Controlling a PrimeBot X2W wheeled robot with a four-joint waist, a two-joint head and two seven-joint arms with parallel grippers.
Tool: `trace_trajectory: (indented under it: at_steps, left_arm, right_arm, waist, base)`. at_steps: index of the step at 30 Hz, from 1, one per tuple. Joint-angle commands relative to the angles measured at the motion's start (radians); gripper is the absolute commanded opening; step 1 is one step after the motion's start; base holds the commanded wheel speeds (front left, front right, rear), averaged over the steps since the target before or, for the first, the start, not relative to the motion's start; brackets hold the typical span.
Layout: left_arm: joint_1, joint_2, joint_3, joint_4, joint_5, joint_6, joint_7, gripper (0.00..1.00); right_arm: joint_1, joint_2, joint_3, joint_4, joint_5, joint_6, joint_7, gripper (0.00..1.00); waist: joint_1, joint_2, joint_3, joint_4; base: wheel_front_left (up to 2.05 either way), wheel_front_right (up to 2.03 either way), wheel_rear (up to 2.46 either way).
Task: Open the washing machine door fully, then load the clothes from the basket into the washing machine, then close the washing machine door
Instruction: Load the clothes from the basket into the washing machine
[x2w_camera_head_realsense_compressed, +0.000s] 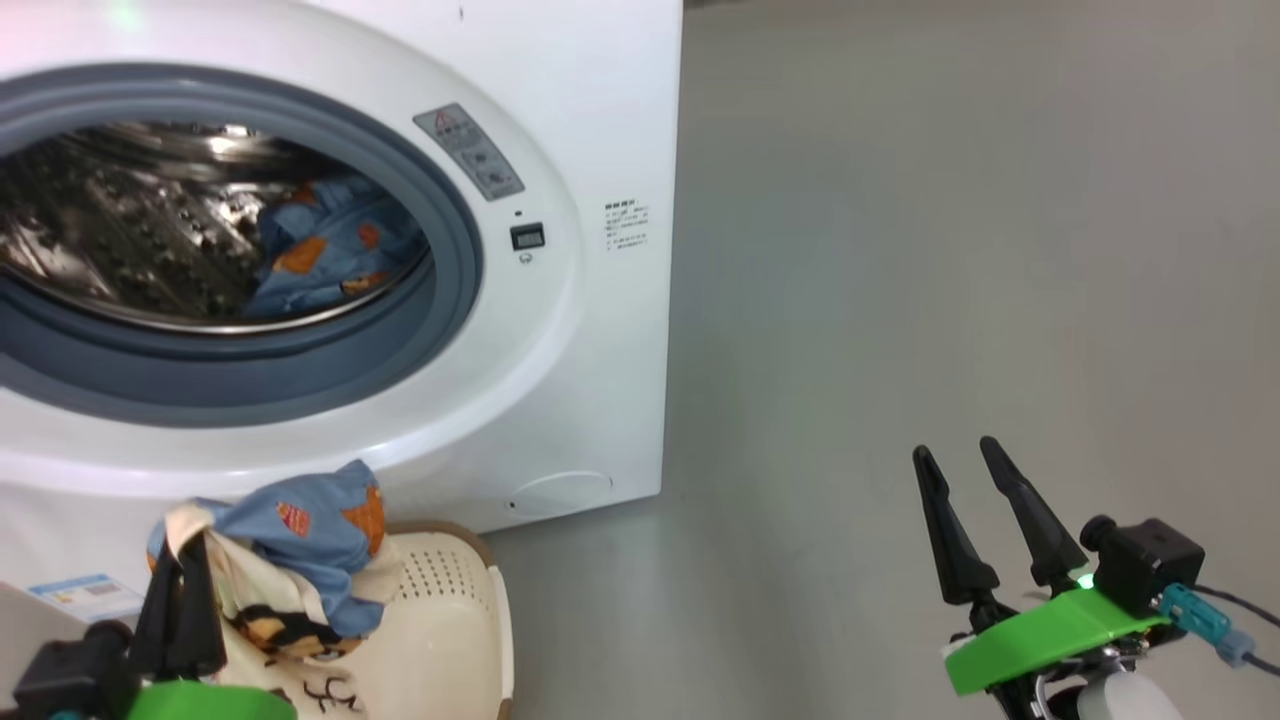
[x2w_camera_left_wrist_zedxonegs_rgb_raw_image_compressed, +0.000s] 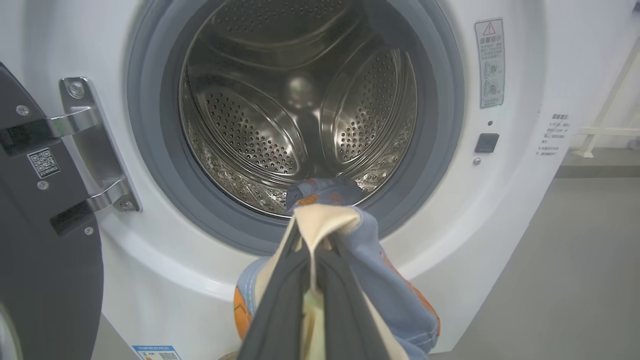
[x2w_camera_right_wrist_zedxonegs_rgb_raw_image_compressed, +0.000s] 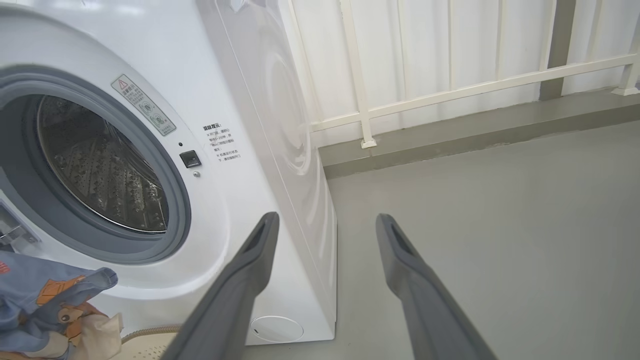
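Pinching cream-and-blue soft clothes (x2w_camera_head_realsense_compressed: 300, 540) above the cream perforated plastic basket (x2w_camera_head_realsense_compressed: 455, 600), the left fingers (x2w_camera_head_realsense_compressed: 200, 610) face the open white washing machine (x2w_camera_head_realsense_compressed: 600, 120), one blue printed garment (x2w_camera_head_realsense_compressed: 330, 250) already loaded, black round door (x2w_camera_left_wrist_zedxonegs_rgb_raw_image_compressed: 40, 280) unclosed, right fingers (x2w_camera_head_realsense_compressed: 950, 530) spread empty.

Warning-triangle sticker (x2w_camera_left_wrist_zedxonegs_rgb_raw_image_compressed: 489, 62) on the washing machine (x2w_camera_head_realsense_compressed: 600, 100); QR code label (x2w_camera_left_wrist_zedxonegs_rgb_raw_image_compressed: 43, 163) on the washing machine door (x2w_camera_left_wrist_zedxonegs_rgb_raw_image_compressed: 45, 280)
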Motion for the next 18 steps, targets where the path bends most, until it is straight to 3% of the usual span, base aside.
trace_trajectory:
  at_steps: [1,18]
  left_arm:
    - [0.008,0.013,0.020,-0.049,0.007,0.014,-0.007,0.00]
    - [0.083,0.010,-0.029,-0.107,-0.010,0.071,-0.007,0.00]
  right_arm:
    - [0.014,-0.009,0.019,-0.030,-0.013,0.002,-0.012,1.00]
    - [0.049,-0.009,-0.002,-0.050,-0.032,0.002,-0.005,1.00]
  waist:
    - [-0.0001,0.0000,-0.026,-0.006]
    - [-0.0001,0.0000,-0.064,0.024]
  base:
    - [0.00,0.00,0.00]
    - [0.00,0.00,0.00]
